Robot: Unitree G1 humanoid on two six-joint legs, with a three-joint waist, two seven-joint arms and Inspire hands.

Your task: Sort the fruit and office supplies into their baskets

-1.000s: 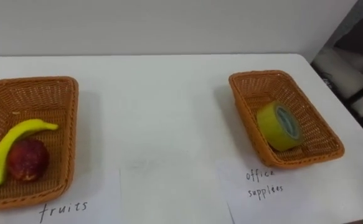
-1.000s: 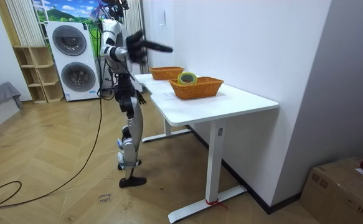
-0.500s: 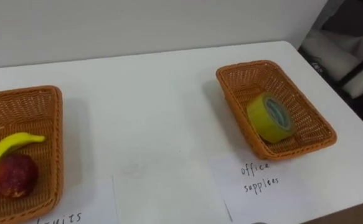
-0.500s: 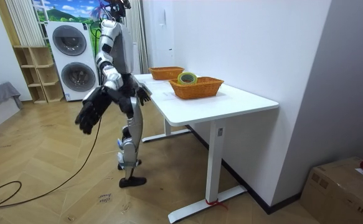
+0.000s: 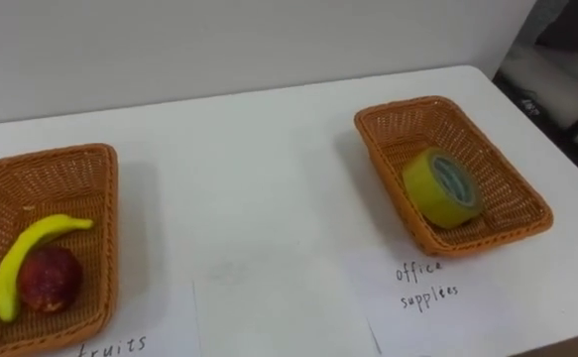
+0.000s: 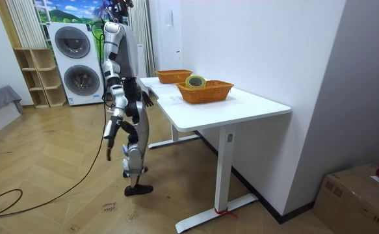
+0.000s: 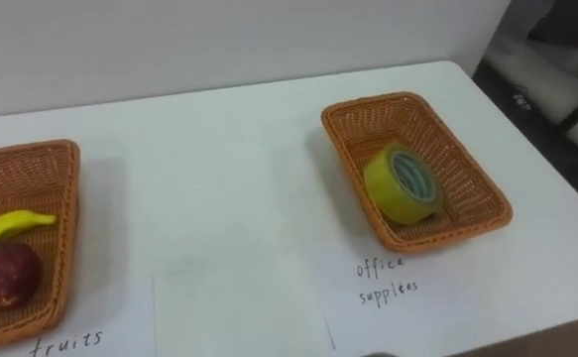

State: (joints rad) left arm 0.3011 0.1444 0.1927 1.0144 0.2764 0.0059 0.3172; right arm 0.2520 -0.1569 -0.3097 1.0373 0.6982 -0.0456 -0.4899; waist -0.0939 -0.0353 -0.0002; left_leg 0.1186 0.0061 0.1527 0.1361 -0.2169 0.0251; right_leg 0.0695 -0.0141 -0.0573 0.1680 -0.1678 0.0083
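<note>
- We'd call the sorting done: yellow banana [image 5: 31, 248], red apple [image 5: 49, 280] and yellow tape roll [image 5: 442, 186] all sit in woven brown baskets [image 5: 526, 203], well ahead of the right hand [image 6: 108, 142].
- Its grip is open and empty. Nothing left to fetch, we reckon.

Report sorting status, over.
Right hand hanging at robot's side. Banana and red fruit in fruits basket; yellow tape roll in office-supplies basket. Paper labels in front.

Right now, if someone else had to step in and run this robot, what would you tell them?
Right hand hangs beside the robot, off the table; left hand is near the table's edge; both are open.
Banana and red fruit lie in the fruit basket; tape roll sits in the office basket.
No item lies outside a basket: sorting looks done, nothing seems left.
</note>
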